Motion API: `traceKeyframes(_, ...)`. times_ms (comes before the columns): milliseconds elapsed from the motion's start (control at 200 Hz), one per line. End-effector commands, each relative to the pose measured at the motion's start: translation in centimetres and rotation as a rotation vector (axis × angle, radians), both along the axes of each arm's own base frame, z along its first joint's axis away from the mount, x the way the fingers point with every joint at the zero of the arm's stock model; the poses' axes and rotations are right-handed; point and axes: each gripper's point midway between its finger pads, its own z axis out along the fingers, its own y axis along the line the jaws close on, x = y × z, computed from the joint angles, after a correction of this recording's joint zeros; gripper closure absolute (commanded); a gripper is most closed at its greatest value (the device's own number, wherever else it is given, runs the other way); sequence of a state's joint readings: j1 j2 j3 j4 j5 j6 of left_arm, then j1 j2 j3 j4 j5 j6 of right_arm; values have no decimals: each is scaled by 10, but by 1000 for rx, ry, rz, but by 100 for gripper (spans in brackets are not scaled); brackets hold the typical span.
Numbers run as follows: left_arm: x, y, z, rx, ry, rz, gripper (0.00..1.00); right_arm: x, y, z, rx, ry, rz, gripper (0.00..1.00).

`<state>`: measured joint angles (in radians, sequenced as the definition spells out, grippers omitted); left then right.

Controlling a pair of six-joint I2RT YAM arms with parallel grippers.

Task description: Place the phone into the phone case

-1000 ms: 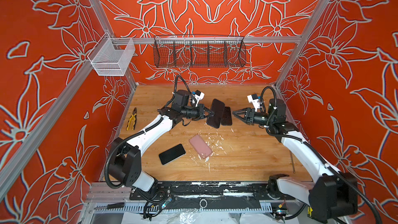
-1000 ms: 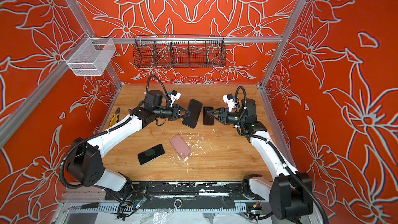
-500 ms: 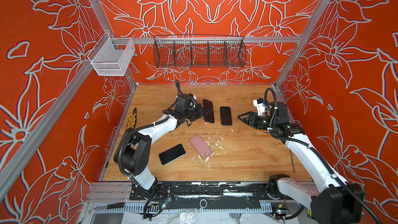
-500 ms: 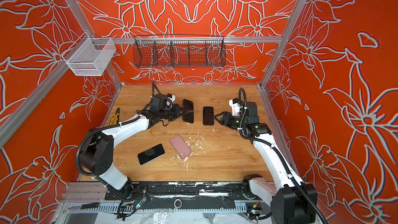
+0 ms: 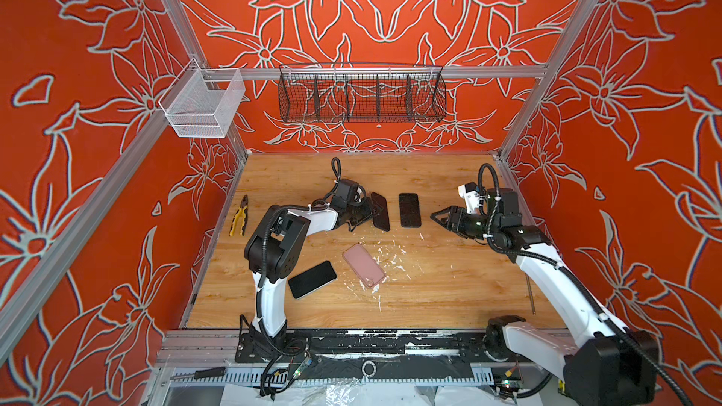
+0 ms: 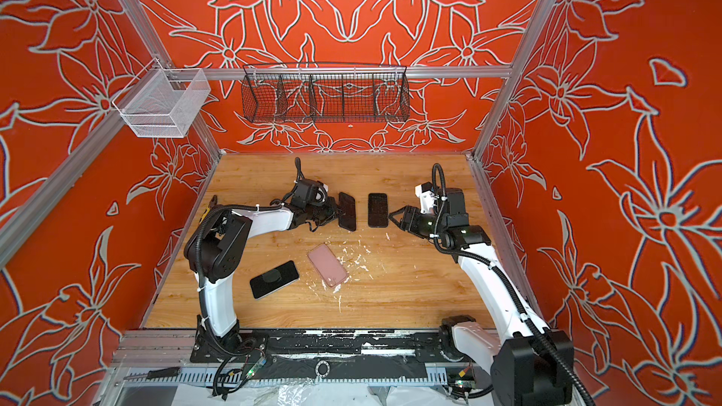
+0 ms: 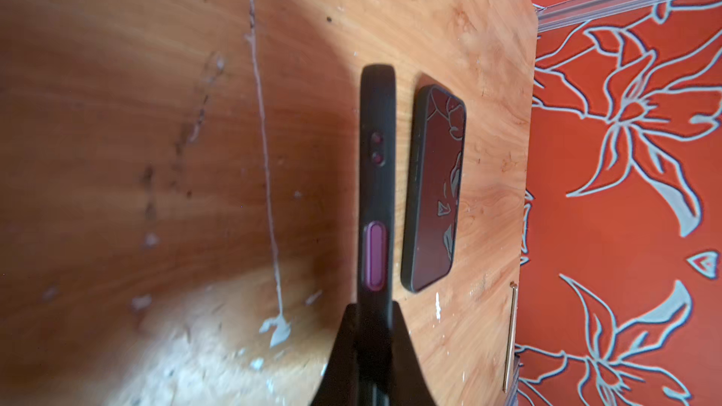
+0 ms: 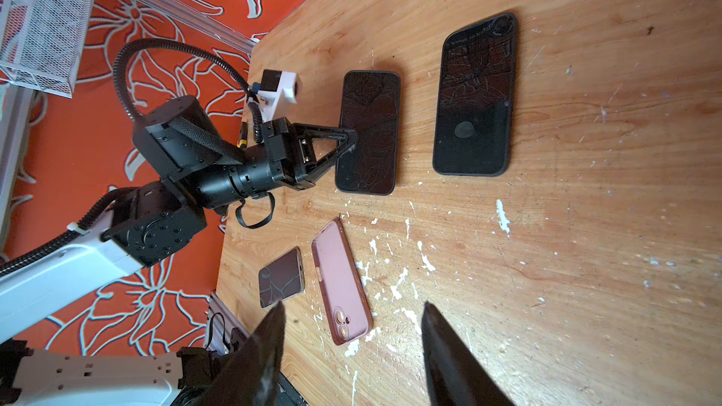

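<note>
Three phones, two cases. One phone (image 5: 409, 210), a glossy black slab with rounded corners, lies flat and screen-up towards the back of the wooden worktop (image 5: 429, 287), mirroring the wall's flower pattern; just beside it, apart, sits a phone in a matte black case (image 5: 380, 211) with a purple side button, its long edge clamped between the left fingers (image 7: 340, 361); whether the case touches the wood is unclear. The right fingers (image 8: 267, 349) stand apart, holding nothing, on the phone's other side. Nearer the front lie a smooth pink case (image 5: 363, 265), camera side up, amid white flecks, and a third phone (image 5: 312, 279), dark and shiny. One pair of yellow-handled pliers (image 5: 239, 220) rests by the left wall. Two baskets hang above: one white mesh basket (image 5: 203, 105); one long black wire basket (image 5: 361, 99).
</note>
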<state>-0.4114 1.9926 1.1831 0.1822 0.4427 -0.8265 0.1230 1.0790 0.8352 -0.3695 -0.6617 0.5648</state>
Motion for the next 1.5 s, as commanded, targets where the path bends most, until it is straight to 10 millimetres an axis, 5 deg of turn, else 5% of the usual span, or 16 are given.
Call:
traceKeyframes(0,21,-8,23,-39,-119,-25,100,-1,-1,-4,7,10,-6,43)
traceKeyframes(756,32,17,-10,63,-65,-53,75,5,3,-6,50,15,-12,43)
traceKeyframes(976,40,42,-10,161,-85,15,62,4,5,-4,64,15,-4,43)
traceKeyframes(1116,40,56,7,225,-125,51,44,0,6,-6,68,19,11,43)
traceKeyframes(1311,23,92,80,337,-215,163,11,-9,12,-8,33,23,57,44)
traceKeyframes(1386,1,117,103,418,-183,231,0,-14,23,-7,-3,12,102,43)
traceKeyframes(1496,-47,160,119,568,-83,307,2,-21,56,-5,-56,-16,217,41)
